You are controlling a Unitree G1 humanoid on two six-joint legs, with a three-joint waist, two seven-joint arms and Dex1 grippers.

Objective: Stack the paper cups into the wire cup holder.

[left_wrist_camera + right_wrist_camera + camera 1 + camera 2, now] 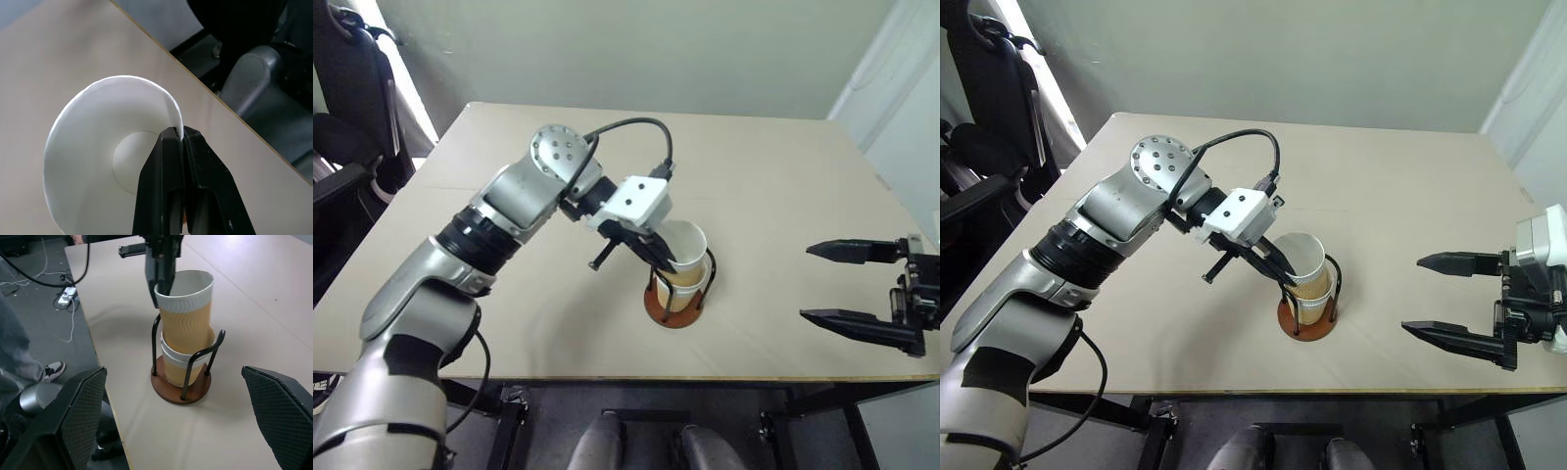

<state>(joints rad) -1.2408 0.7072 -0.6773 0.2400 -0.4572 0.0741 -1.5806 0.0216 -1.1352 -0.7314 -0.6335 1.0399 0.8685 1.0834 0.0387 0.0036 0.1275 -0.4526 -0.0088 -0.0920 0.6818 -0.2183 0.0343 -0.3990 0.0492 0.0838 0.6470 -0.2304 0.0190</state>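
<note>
The wire cup holder [196, 391] stands on the table near its front edge, a brown disc with black wire loops. One paper cup [177, 368] sits inside it. A second paper cup [188, 318] is tilted and partly nested in the first, its white rim well above the loops. My left gripper [661, 257] is shut on the near rim of this upper cup, one finger inside and one outside [183, 134]. My right gripper [805, 282] hangs open to the right of the holder, well apart from it, with nothing between its fingers [83, 406].
The beige table [754, 166] stretches back and to both sides of the holder. A dark chair [352, 98] stands off the left edge. On the floor are a power strip with cables [66, 296] and a person's shoe [51, 369].
</note>
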